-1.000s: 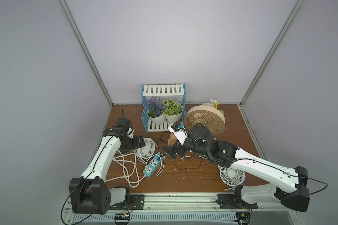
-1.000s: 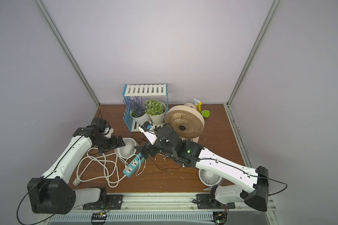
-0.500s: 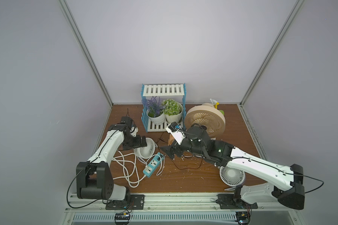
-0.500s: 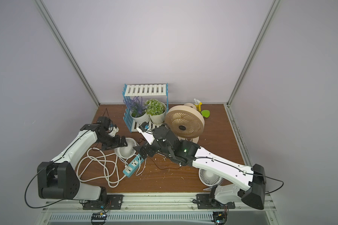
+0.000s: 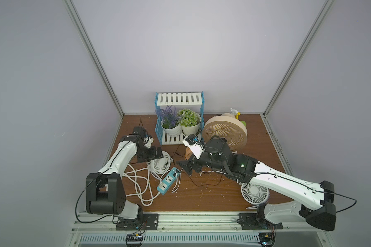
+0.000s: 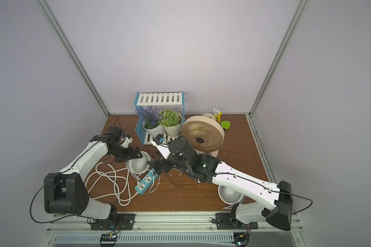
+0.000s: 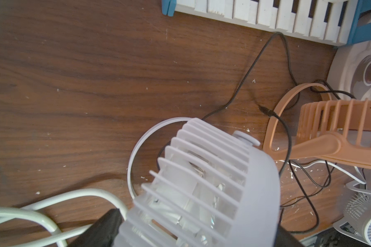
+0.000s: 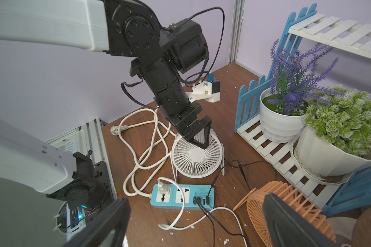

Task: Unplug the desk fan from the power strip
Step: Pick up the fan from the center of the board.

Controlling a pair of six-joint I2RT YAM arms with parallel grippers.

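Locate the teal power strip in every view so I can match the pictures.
Top view: power strip lies diagonally, left of centre, just below the nearest white fan.
Top view: the same, power strip just below that fan.
Left wrist: strip not in it; the fan fills the foreground.
Right wrist: power strip lies flat right beside the fan.
Shared landmark: that white fan, in all four views.

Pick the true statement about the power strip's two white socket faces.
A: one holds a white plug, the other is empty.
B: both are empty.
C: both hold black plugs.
A: the right wrist view shows the power strip with a white plug in one socket face and the other face bare.
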